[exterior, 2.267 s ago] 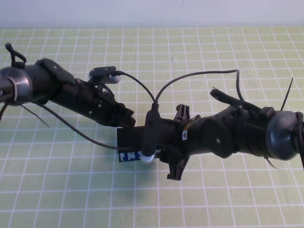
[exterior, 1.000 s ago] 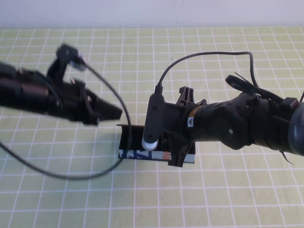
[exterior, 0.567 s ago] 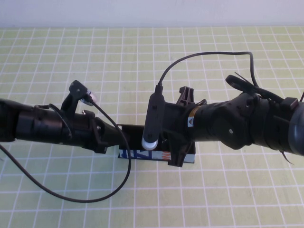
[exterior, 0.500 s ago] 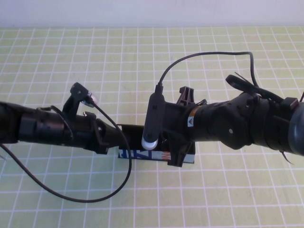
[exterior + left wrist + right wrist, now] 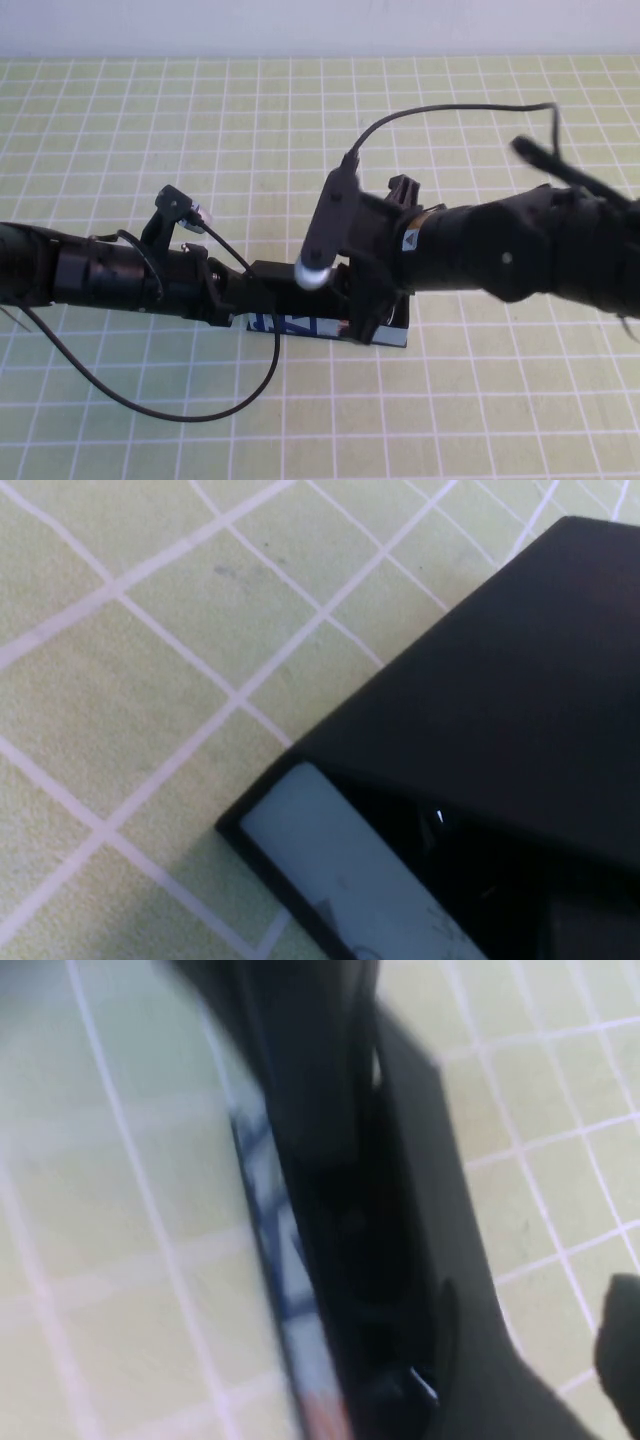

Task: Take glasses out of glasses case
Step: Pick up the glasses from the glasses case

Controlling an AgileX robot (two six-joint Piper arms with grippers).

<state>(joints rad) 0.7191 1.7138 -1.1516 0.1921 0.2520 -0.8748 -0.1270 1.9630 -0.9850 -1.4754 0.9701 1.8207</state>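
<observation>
The glasses case lies on my green gridded mat, mid-table, its printed front facing me. My right gripper hangs over the case's right half; my left gripper sits at its left end. I can't tell the left's finger opening; the right's fingers are partly open.

I see a matte black glasses case, blue-orange print on its light front, on my yellow-green, white-gridded worktop.
</observation>
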